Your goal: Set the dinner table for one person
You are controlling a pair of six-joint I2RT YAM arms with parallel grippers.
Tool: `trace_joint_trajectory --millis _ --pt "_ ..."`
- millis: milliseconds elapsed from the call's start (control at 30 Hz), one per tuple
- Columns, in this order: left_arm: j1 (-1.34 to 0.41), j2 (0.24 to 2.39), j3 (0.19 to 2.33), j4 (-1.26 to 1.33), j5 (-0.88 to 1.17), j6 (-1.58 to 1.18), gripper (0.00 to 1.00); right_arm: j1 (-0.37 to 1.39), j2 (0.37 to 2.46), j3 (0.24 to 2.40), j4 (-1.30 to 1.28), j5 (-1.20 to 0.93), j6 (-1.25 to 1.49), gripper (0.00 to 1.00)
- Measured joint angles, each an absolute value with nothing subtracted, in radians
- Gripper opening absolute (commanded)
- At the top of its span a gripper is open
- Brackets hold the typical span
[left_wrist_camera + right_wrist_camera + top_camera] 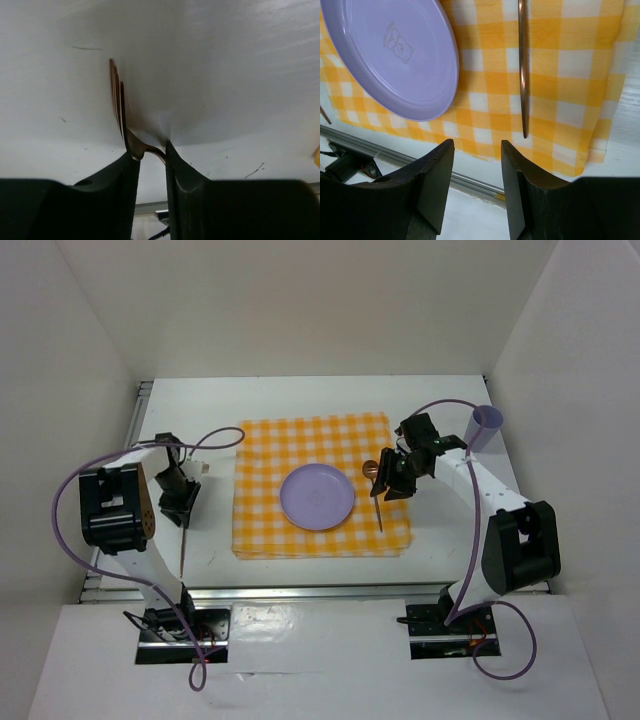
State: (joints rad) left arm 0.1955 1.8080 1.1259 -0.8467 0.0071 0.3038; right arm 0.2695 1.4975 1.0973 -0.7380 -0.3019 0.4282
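Near edge: both arm bases are bolted side by side, with the metal rail [300,592] just beyond them. The bench [300,395] is the white top filling the floor of the white-walled enclosure. It runs from that rail to the back wall and lies under everything else.

Left side, bare bench, left of the cloth: the left pincer [151,152] is closing on the fork [119,100]. The copper neck is between the two dark fingers. The tines are turned on edge and point away from the wrist camera, low over the white surface; contact cannot be told. In the top view the handle trails toward the near rail.

Centre: the orange-and-white checked cloth [270,450] lies flat on the bench. A lilac plate [317,497] sits on it, at about the cloth's middle, with a faint bear outline in its well.

Right of the plate: a copper spoon [522,75] lies on the cloth, apart from the plate rim. Its handle points to the near edge and its bowl to the far side.

The right pincer [477,145] is released, with its fingers spread and nothing between them. It hangs above the cloth near the bowl end of the spoon, and no contact is seen.

Far right: a lilac cup [486,423] stands upright on bare bench, off the cloth, near the right wall.
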Motion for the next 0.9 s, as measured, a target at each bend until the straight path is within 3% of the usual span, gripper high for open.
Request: trace_joint_trajectory --millis 167,200,433,900 --pt "0.173 1.824 1.114 -0.853 -0.03 0.275 0.1 0.27 1.497 1.097 -0.736 -0.301 0.428 0.5" --pt "0.172 1.824 1.114 -0.854 -0.03 0.27 0.0 0.27 1.497 1.097 -0.736 -0.3 0.428 0.5" --pt "0.185 1.845 1.14 -0.881 0.01 0.255 0.0 0.27 1.494 1.097 -0.738 -0.297 0.429 0.5" --pt "0.334 1.88 1.451 -1.069 0.54 0.306 0.0 0.305 1.385 1.086 -0.717 -0.342 0.428 0.5"
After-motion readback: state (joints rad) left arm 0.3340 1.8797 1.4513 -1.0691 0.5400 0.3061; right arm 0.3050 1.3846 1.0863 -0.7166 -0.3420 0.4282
